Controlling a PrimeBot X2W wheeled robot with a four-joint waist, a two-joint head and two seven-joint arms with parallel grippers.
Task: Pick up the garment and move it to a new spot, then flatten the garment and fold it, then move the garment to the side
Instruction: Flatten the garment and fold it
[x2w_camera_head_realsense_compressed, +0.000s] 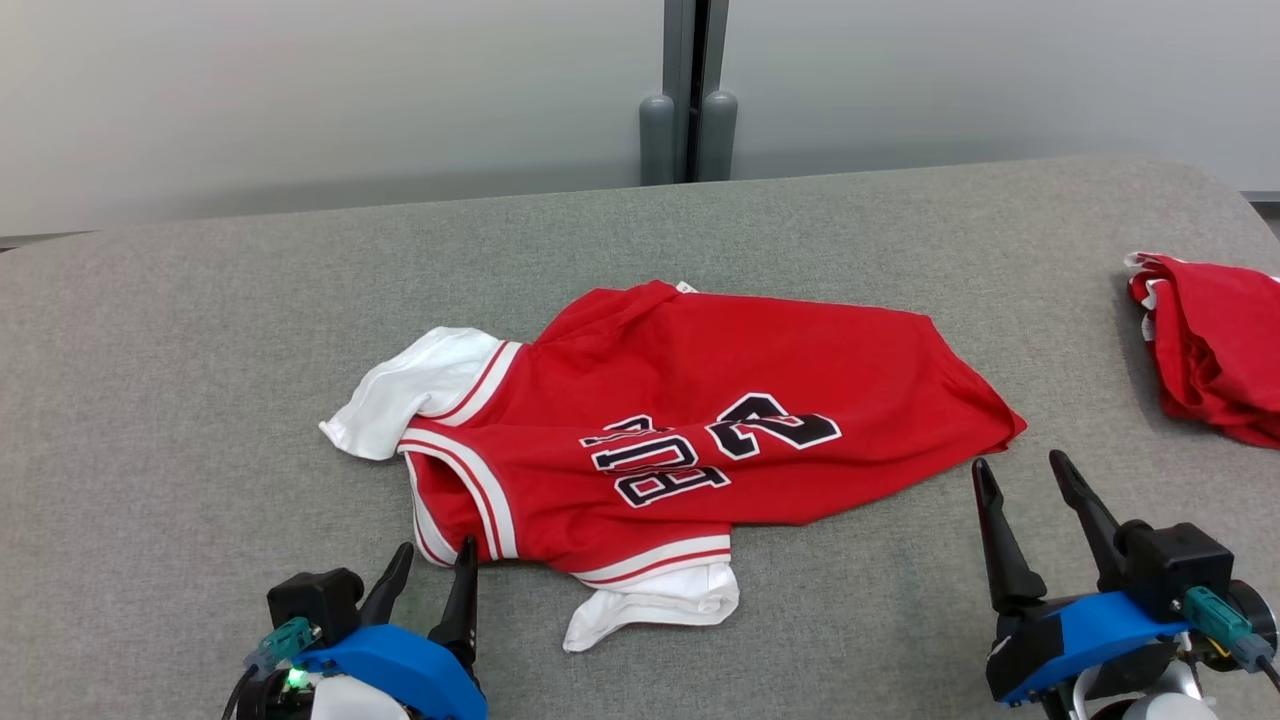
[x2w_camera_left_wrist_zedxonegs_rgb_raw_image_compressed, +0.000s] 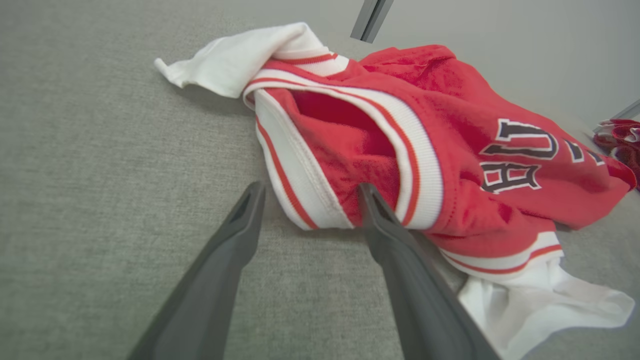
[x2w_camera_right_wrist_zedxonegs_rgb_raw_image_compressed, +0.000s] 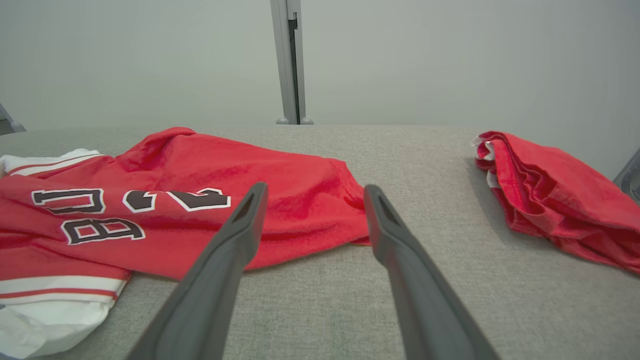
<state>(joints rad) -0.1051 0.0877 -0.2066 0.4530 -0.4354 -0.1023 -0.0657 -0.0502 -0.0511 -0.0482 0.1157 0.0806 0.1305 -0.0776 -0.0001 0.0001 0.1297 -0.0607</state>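
A red jersey-style garment (x2w_camera_head_realsense_compressed: 700, 400) with white sleeves, white-and-red trim and black lettering lies rumpled in the middle of the grey padded table (x2w_camera_head_realsense_compressed: 200, 350). My left gripper (x2w_camera_head_realsense_compressed: 435, 568) stands open just in front of the garment's near-left trimmed edge; in the left wrist view that gripper (x2w_camera_left_wrist_zedxonegs_rgb_raw_image_compressed: 310, 192) has its fingertips at the collar opening of the garment (x2w_camera_left_wrist_zedxonegs_rgb_raw_image_compressed: 450, 150), the right tip touching the fabric. My right gripper (x2w_camera_head_realsense_compressed: 1018, 470) is open beside the garment's right hem corner, and in the right wrist view the gripper (x2w_camera_right_wrist_zedxonegs_rgb_raw_image_compressed: 314, 192) points at the hem of the garment (x2w_camera_right_wrist_zedxonegs_rgb_raw_image_compressed: 300, 200).
A second red cloth (x2w_camera_head_realsense_compressed: 1215, 345) lies bunched at the table's right edge, also visible as a red cloth (x2w_camera_right_wrist_zedxonegs_rgb_raw_image_compressed: 550, 190) in the right wrist view. A grey post (x2w_camera_head_realsense_compressed: 690, 90) rises against the pale wall behind the table.
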